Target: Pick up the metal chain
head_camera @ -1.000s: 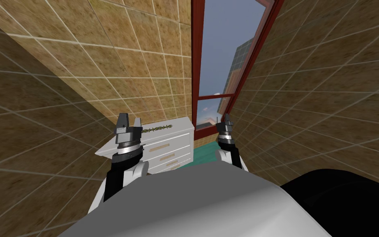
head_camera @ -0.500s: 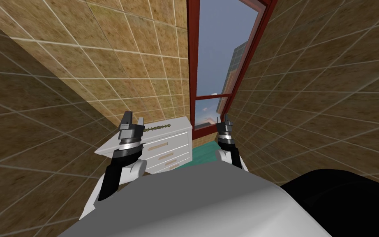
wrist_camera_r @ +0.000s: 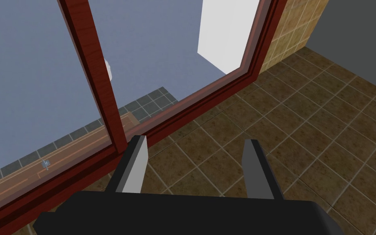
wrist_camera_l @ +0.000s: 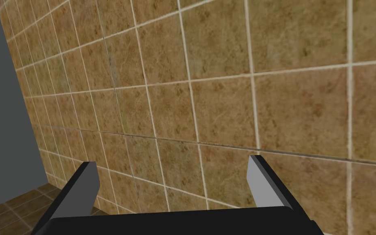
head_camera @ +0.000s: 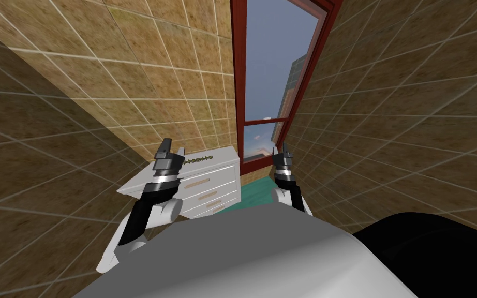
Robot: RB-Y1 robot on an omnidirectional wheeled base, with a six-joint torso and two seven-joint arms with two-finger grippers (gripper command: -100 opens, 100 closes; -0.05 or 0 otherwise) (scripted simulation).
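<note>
at the left end of the white dresser [head_camera: 227, 178], the left gripper [head_camera: 173, 151] has its fingers spread apart, empty; the chain [head_camera: 197, 159] lies on the dresser top just beside it. right gripper [head_camera: 283, 151] likewise spread, by the window [head_camera: 263, 77].

Left end effector [head_camera: 174, 148] nearer chain [head_camera: 199, 159]

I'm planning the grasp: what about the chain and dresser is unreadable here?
Chain: head view, too small to read links; left end may be behind the left hand.
Dresser: head view, front's left part hidden by the left arm.
Hand's height over it: head view can't tell; wrist view faces wall.
</note>
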